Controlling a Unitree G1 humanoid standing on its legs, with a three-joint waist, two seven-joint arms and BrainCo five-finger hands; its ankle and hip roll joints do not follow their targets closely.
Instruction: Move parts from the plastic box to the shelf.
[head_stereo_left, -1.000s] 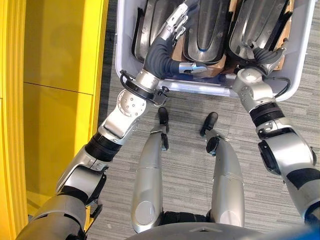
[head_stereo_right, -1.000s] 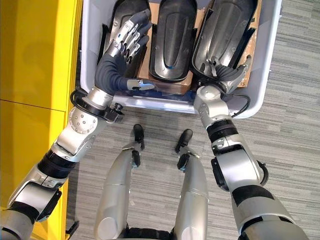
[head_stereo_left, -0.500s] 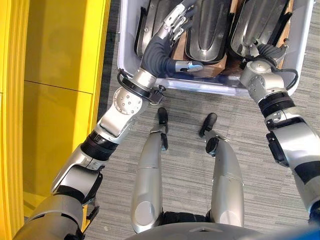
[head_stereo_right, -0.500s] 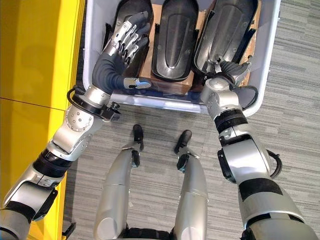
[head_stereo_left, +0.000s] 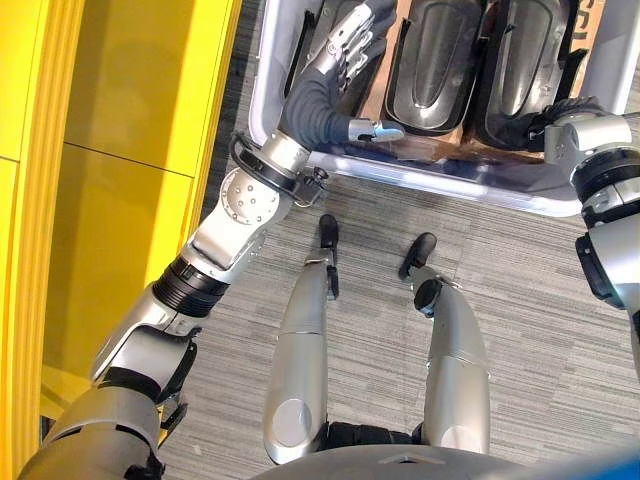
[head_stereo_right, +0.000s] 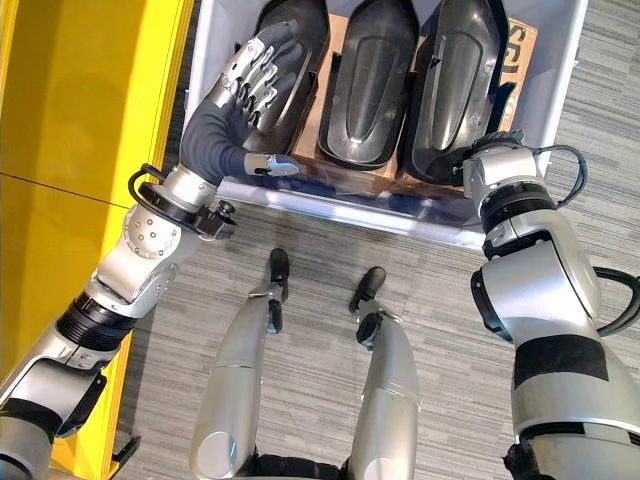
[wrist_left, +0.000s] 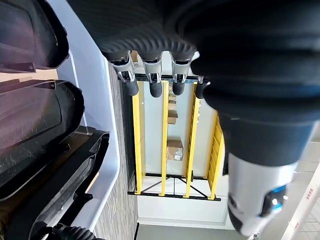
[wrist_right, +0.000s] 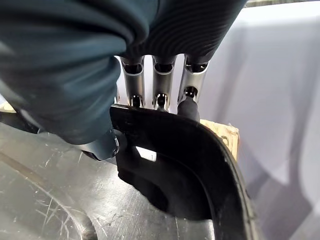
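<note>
Clearly the right hand (wrist_right: 165, 107) is the one committed: its fingers are curled over the rim of the right-hand black part (head_stereo_right: 455, 85), with the thumb pressing from the inner side, so it pinches that edge at the near end of the plastic box (head_stereo_right: 330, 205). The grip sits on the lip alone (thin, and at one end of a long shell), so as I judge it the part could pivot or slide out of the pinch once lifted, and its far end may drag against the neighbouring part or the box wall on the way up.

The left hand (head_stereo_right: 255, 75) hovers over the left-hand part (head_stereo_right: 290, 50) with its fingers straight and spread, holding nothing; the left wrist view shows the dark tips in a loose row with open space past them. If it comes down without closing on an edge, it could simply push that part deeper or against the middle one.

Counting outward: three black moulded parts stand side by side in the box, left, middle (head_stereo_right: 370, 85) and right, all resting on brown cardboard (head_stereo_right: 335, 40). One plastic box sits raised well above the grey carpet (head_stereo_right: 320, 330). One yellow shelf (head_stereo_right: 80, 150) rises along the robot's left, just beside the box, and no part is on it yet.
</note>
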